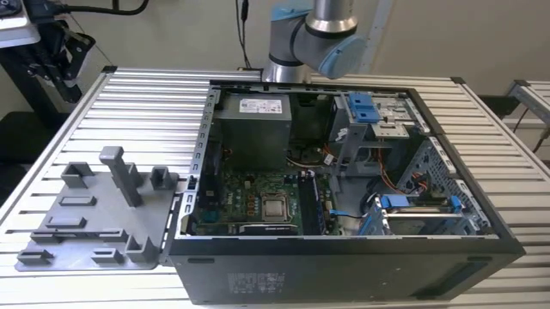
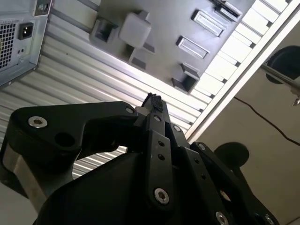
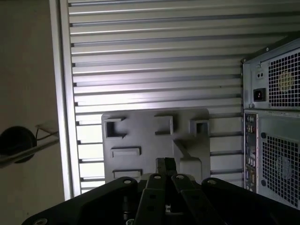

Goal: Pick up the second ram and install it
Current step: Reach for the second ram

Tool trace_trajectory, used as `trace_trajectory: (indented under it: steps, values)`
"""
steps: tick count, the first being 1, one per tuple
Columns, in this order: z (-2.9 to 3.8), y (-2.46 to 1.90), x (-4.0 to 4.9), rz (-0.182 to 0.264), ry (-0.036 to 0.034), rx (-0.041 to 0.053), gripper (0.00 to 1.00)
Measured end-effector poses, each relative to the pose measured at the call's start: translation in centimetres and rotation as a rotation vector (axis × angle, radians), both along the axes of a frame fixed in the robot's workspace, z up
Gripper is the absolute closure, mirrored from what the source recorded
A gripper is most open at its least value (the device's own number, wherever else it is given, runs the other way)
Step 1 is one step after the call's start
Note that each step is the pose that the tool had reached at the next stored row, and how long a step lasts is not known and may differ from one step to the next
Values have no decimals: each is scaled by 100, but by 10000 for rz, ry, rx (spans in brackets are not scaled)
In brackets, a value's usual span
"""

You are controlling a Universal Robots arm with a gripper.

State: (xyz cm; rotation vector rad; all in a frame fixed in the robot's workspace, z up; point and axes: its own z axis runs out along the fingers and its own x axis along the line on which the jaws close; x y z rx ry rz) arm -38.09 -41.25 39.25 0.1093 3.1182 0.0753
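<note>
Exterior view: open PC case [image 1: 344, 270] on slatted desk [image 1: 146, 103]. Grey fixture plate [image 1: 94, 219] w/ upright posts sits just beside the case, on the exterior view's left. Item, second ram [image 1: 313, 201]: judged to be the narrow dark strip standing between two holders on the fixture plate. Arm [image 1: 313, 45] stands behind the case.

Second wrist view: pincer [image 2: 154, 102] fingers together, nothing made out betw. them. It is held well above the fixture plate [image 2: 168, 23] & desk.

First wrist view: pincer [image 3: 165, 165] tips closed, over the fixture plate [image 3: 140, 138]. Case rear panel [image 3: 272, 140] alongside.

Handling (est.): light, stiff, thin board. Fragile at chips & edge contacts, so no flexing. Faces smooth, may slip under a weak pinch. Best hold: across both flat faces, mid-length, near the top edge, clear of the contact edge. Keep square to slot.
</note>
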Motion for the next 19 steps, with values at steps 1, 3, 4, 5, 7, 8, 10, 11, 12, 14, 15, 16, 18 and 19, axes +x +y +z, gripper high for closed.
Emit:
trace_trajectory:
  steps: [1,3,4,5,7,8,10,11,12,14,15,16,18,19]
  values:
    - [0,-2,-25,4,-1,0,89]
    - [-1,-5,-75,12,-1,1,89]
    - [0,-5,-96,15,0,1,89]
    - [0,-6,-116,19,-1,1,89]
    - [0,-6,-147,25,0,1,89]
    - [0,-6,-153,25,0,1,89]
    - [0,-6,-153,26,-1,1,89]
    - [0,-6,-153,27,-1,1,89]
    - [0,-6,-153,26,-1,1,89]
    - [0,-7,-154,26,-1,2,89]
    - [0,-12,-155,25,0,3,89]
    - [-1,-21,-154,26,-1,4,89]
    - [-2,-49,-149,29,-1,5,89]
    - [-2,-65,-144,32,0,4,89]
